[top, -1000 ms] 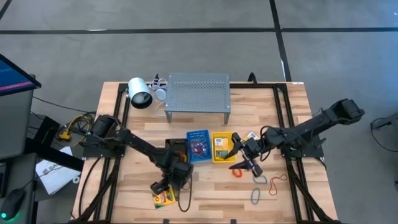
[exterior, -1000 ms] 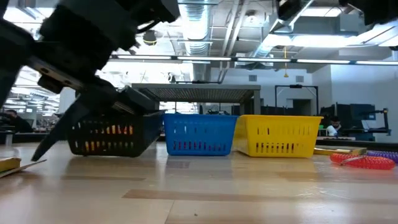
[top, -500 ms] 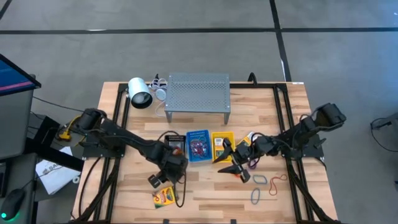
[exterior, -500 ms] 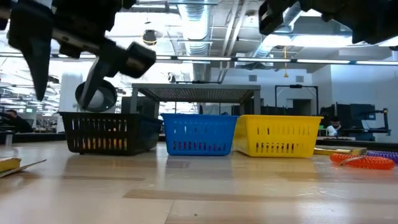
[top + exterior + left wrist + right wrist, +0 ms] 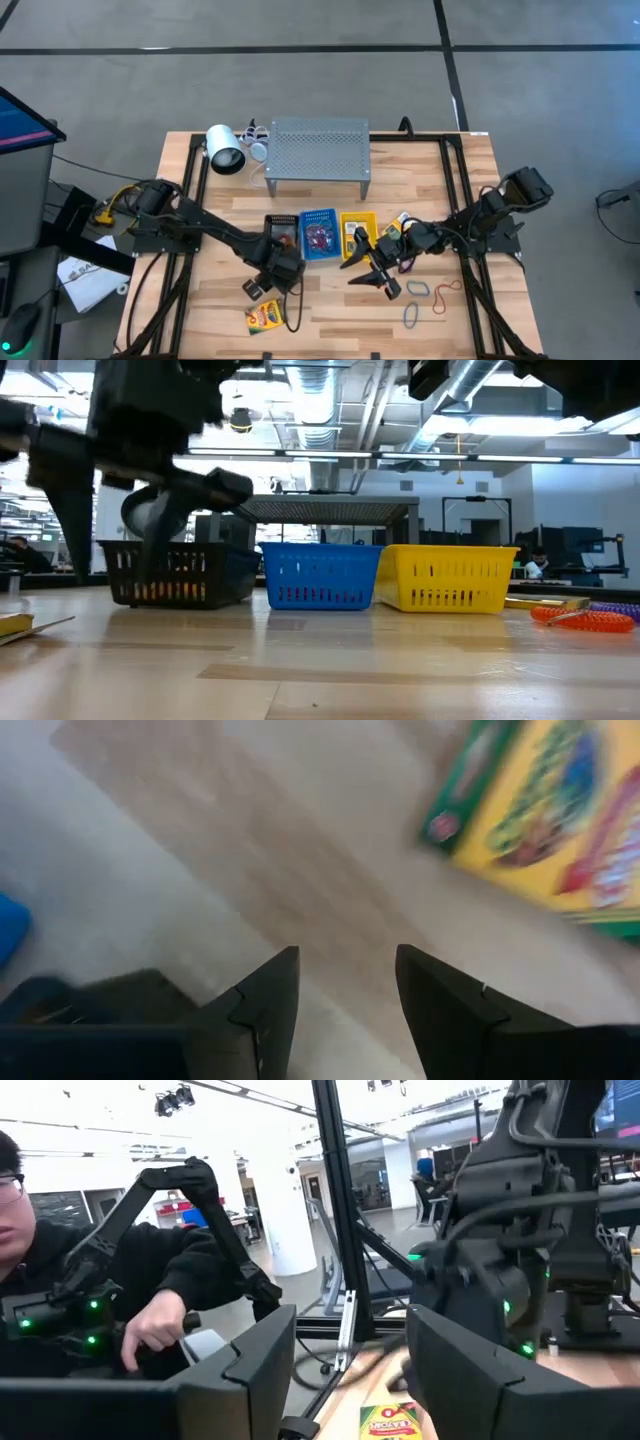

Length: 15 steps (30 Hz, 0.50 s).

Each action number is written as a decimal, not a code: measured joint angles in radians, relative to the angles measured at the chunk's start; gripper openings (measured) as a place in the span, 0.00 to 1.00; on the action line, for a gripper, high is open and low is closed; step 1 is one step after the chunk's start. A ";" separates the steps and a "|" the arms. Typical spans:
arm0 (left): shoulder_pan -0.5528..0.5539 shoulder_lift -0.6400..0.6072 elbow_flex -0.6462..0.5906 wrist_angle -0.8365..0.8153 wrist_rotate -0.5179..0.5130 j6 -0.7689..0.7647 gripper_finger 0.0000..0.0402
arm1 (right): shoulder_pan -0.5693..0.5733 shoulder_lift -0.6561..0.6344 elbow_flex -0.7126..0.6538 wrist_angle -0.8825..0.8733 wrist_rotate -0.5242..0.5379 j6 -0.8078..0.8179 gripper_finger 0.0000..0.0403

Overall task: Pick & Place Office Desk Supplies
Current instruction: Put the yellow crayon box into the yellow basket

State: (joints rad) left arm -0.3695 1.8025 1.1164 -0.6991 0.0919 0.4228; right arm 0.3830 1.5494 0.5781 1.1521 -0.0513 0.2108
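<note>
So the left gripper [image 5: 258, 290] is spread apart with nothing in it, hanging over bare table [image 5: 330, 320] just beside the crayon box [image 5: 264, 318] lying flat near the front edge. Right gripper [image 5: 365, 268] is also spread and empty, sitting in front of the yellow basket [image 5: 357, 236], which has another crayon box in it. The blue basket [image 5: 319, 234] next to it holds rubber bands, with a black basket [image 5: 281, 232] on its other side. A few loose rubber bands [image 5: 418, 290] lie on the table over by the right arm. Grey perforated shelf [image 5: 318, 146] is at the back.
</note>
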 joint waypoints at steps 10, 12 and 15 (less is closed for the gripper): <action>0.010 0.011 0.000 -0.002 -0.035 -0.005 0.41 | 0.009 0.001 0.000 -0.028 0.000 0.000 0.46; 0.003 -0.008 0.000 -0.003 0.002 -0.007 0.41 | 0.009 0.001 0.000 -0.036 0.000 0.000 0.46; -0.023 -0.035 0.000 0.001 0.023 -0.003 0.41 | 0.009 0.001 0.000 -0.039 0.000 0.000 0.46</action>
State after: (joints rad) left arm -0.3922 1.7676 1.1168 -0.6984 0.1145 0.4197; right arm 0.3923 1.5501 0.5781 1.1130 -0.0509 0.2104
